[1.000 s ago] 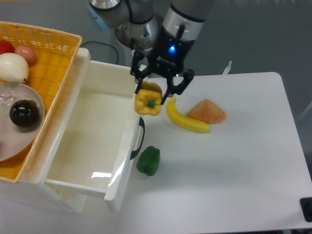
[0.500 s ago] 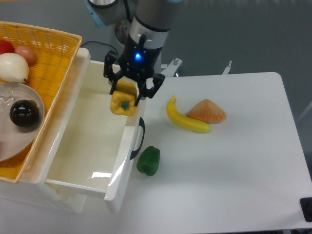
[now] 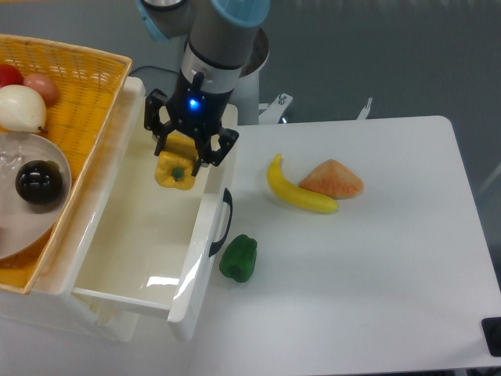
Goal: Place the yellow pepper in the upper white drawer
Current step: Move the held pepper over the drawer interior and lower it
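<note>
The yellow pepper hangs in my gripper, which is shut on it from above. It is over the inside of the upper white drawer, near the drawer's right wall and back end, above the drawer floor. The drawer is pulled open, its dark curved handle facing the table. The pepper's green stem stub points toward the camera.
A green pepper lies on the table beside the drawer front. A yellow banana and an orange wedge lie to the right. A yellow woven basket with fruit and a plate stands left of the drawer.
My gripper has carried the yellow pepper leftward, from over the drawer's front panel edge to over the drawer's interior. Nothing else has moved.
</note>
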